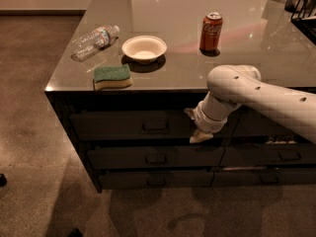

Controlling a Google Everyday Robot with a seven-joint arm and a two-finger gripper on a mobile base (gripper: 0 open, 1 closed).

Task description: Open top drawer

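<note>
Gripper (196, 126) (released) hangs right of the handle (155, 127) on the horizontally long, camera-facing top drawer (111, 126).

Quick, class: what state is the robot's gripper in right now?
Gripper: open; it sits before the wide dark top drawer front, right of its small loop handle.
</note>
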